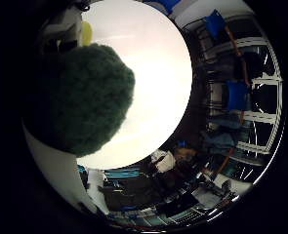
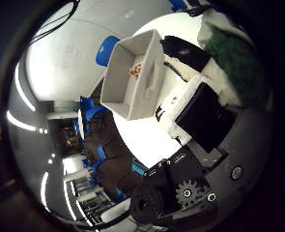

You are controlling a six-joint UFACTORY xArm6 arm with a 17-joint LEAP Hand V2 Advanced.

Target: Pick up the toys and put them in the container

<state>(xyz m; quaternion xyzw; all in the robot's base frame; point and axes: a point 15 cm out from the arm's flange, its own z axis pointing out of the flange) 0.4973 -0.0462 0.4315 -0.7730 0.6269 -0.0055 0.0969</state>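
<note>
A dark green plush toy (image 1: 85,97) with a yellow part (image 1: 87,33) fills much of the little finger side view, close against my palm and well above the round white table (image 1: 153,73). My right hand (image 2: 195,111) has its black and white fingers (image 2: 183,53) curled beside the toy's green and white fur (image 2: 229,58), holding it. A white open-topped container (image 2: 132,92) stands on the table near its edge. Inside it lies a small orange and white toy (image 2: 137,69). The rest of the plush is hidden by my fingers.
Blue chairs (image 1: 237,95) stand around the table, and another blue chair (image 2: 106,48) is behind the container. Dark floor and room furniture lie beyond the table's edge (image 1: 133,163).
</note>
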